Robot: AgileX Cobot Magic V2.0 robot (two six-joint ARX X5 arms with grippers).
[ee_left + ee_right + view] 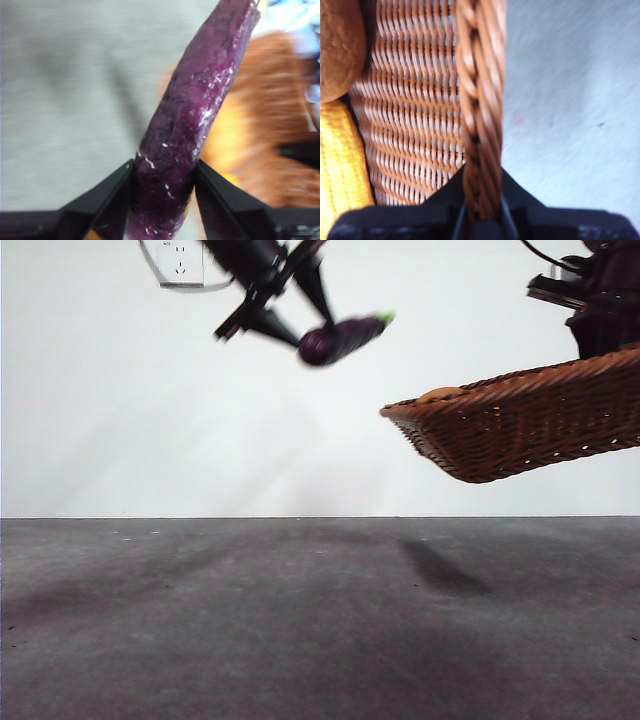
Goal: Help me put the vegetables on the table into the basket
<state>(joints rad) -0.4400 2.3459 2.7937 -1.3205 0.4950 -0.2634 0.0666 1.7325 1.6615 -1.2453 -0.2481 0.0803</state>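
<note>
- Table (320, 620): dark grey, flat across the front view, with two soft shadows under what hangs above.
- Basket (520, 425): lifted well clear of the table at the right of the front view, tilted, near end lower. Braided rim (480, 100) pinched between the right gripper's (481, 200) jaws, one jaw inside the wall, one outside.
- Right gripper seen in the front view as a dark mass (605, 300) over the basket's far, higher end.
- Potato (340, 45): orange-brown, inside the basket against the woven wall; only its top (440, 395) peeks over the rim in the front view.
- Corn (340, 165): yellow, inside the basket, just beside the potato.
- Eggplant (342, 340): dark purple, in the air high over the table, left of the basket and above rim level, apart from it. Green stem end (386, 317) points toward the basket, slightly raised.
- Left gripper (164, 200): clamped on the eggplant's thick end, a jaw on each side; the rest of the eggplant (200, 110) sticks out past the fingertips, over the blurred basket (280, 100).
</note>
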